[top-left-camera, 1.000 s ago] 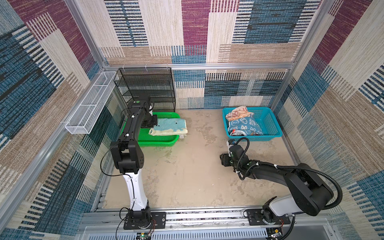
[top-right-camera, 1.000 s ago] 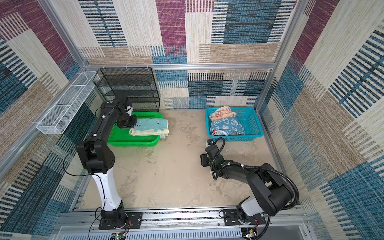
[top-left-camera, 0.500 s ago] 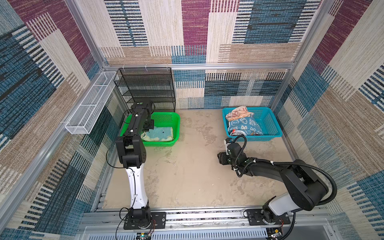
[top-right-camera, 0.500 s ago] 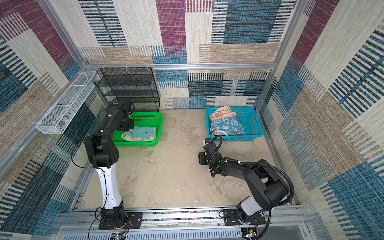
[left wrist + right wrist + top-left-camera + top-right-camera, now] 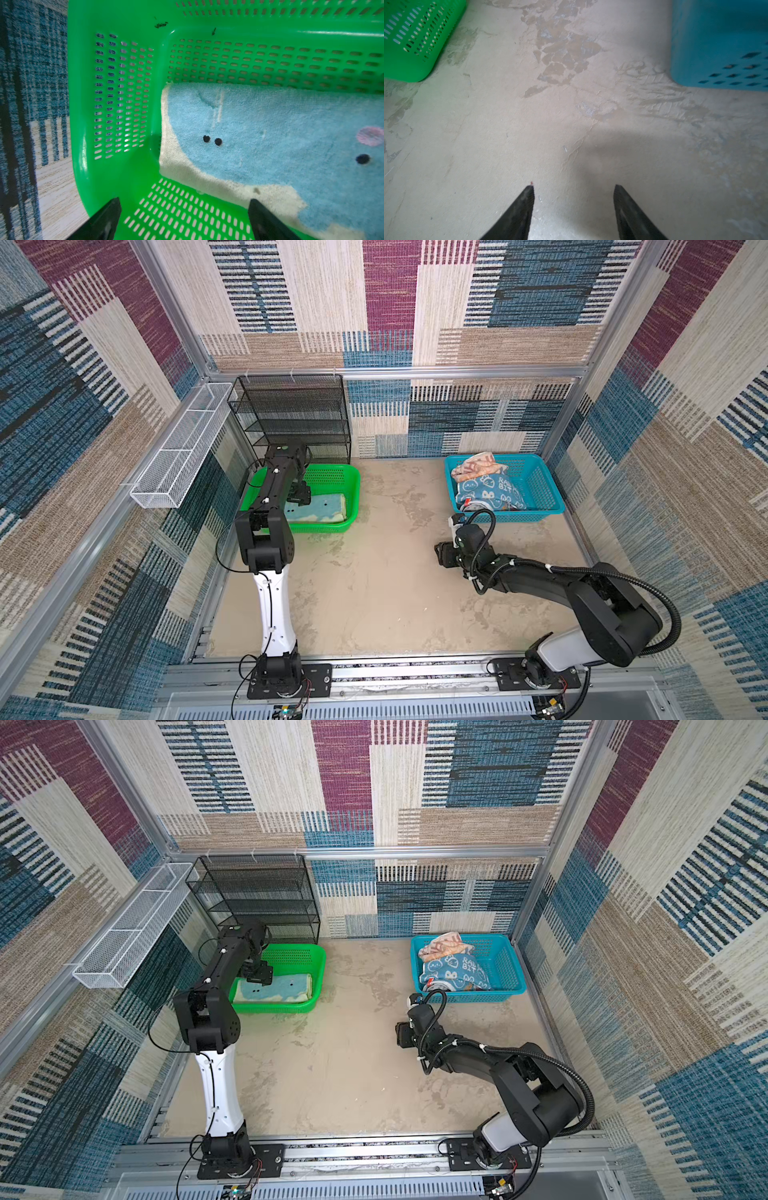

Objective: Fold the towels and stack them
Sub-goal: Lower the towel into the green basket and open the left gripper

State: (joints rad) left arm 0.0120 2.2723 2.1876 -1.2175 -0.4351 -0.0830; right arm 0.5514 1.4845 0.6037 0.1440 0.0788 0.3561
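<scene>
A folded pale aqua-and-cream towel (image 5: 320,508) (image 5: 278,988) (image 5: 270,135) lies flat in the green basket (image 5: 351,489) (image 5: 124,170). My left gripper (image 5: 300,498) (image 5: 258,976) (image 5: 184,200) hovers over the towel's left end. It is open, with only basket floor between its fingers. In the blue basket (image 5: 544,489) (image 5: 505,965) a crumpled coral towel (image 5: 473,464) rests on a blue towel with white rabbits (image 5: 490,491). My right gripper (image 5: 442,553) (image 5: 402,1034) (image 5: 574,186) is open and empty, low over the bare table in front of the blue basket.
A black mesh shelf (image 5: 291,418) stands behind the green basket. A white wire tray (image 5: 178,448) hangs on the left wall. The beige table (image 5: 386,572) stretches between the two baskets, and metal frame rails border it.
My left gripper brought the aqua towel from above the green basket's right rim down into the basket and opened, leaving it flat. My right arm barely shifted.
</scene>
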